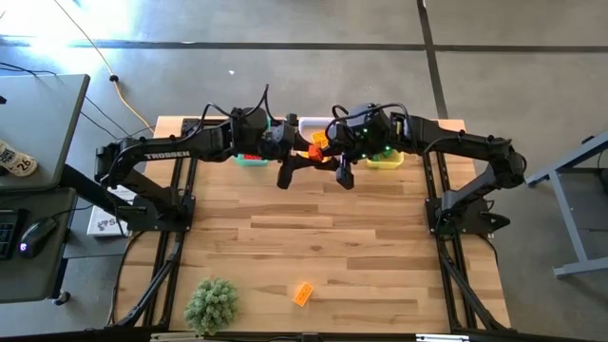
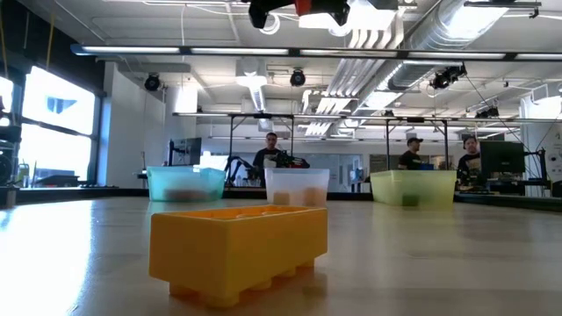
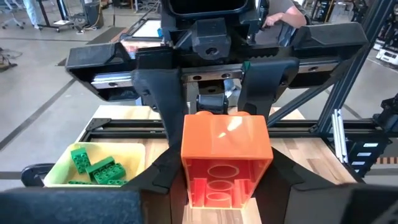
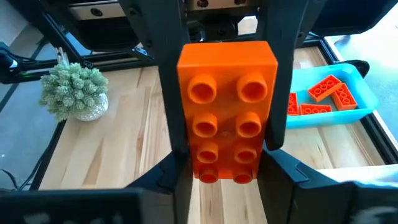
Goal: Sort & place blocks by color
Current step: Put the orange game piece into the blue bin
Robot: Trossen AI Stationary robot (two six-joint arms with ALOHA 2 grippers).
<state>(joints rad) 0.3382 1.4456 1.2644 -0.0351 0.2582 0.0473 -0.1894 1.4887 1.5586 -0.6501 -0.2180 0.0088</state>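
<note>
An orange two-by-four block hangs in the air between my two grippers, high over the table's far middle, just in front of the clear bin. My left gripper comes from the left and my right gripper from the right; both are shut on it. The block's studs face the right wrist camera and its hollow underside faces the left wrist camera. A yellow block lies flat near the table's near edge, large in the low view. My left gripper pinches the orange block by its two long sides, at the hollow side toward the left arm, coming level from the table's left. The block is lifted clear of the table. My right gripper pinches the same block by its long sides, at the studded side, coming at a downward slant from the table's right. The block sits upright on end between both holds.
Three bins stand along the far edge: a blue one with orange-red blocks, the clear one in the middle, a yellow-green one with green blocks. A small potted plant stands at the near left. People show beyond the table.
</note>
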